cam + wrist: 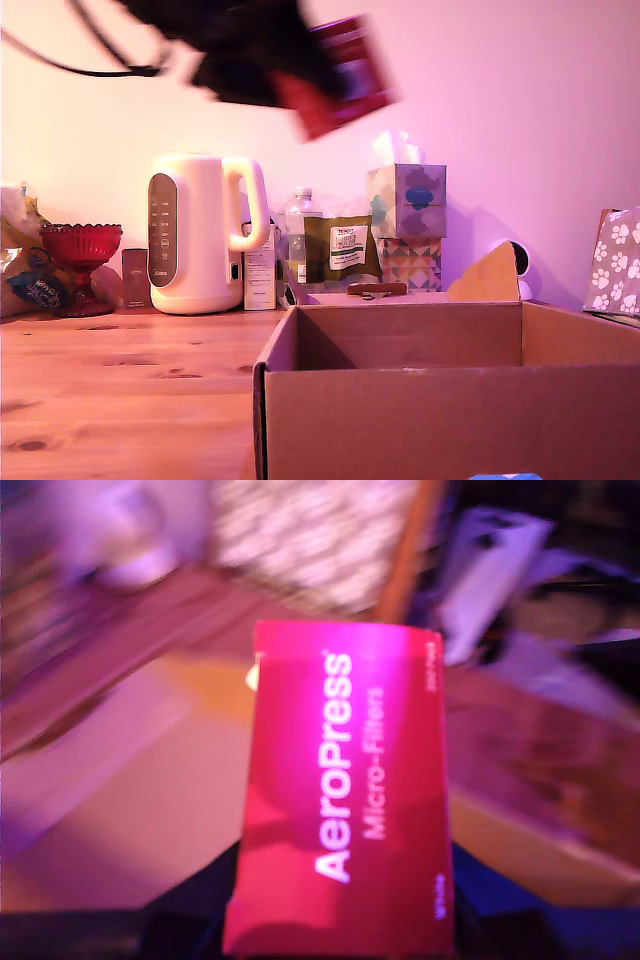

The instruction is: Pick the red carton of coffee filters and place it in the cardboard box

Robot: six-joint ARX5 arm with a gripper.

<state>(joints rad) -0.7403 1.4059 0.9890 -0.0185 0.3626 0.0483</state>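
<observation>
Exterior view: wooden table (120,370) runs across the frame, and the cardboard box (440,400) sits open at the front, filling the exterior view's right half, flaps up, its inside bare as far as the view shows. Behind it on the left stands a white kettle (200,235), upright, handle toward the box. Further back, a patterned tissue box (408,200) is stacked on another patterned box, with a green pouch (342,250) just beside it. Red glass goblet (80,262) stands near the exterior view's left edge, a small dark box (135,277) between it and the kettle. High above the table, blurred, the gripper (300,85) holds the red carton of coffee filters (348,75) tilted in the air, above the box's back left corner, well clear of it. Wrist view: carton (345,790) fills the centre, white "AeroPress Micro-Filters" lettering readable, jaws closed against its lower end; the fingers themselves are mostly hidden behind it.
</observation>
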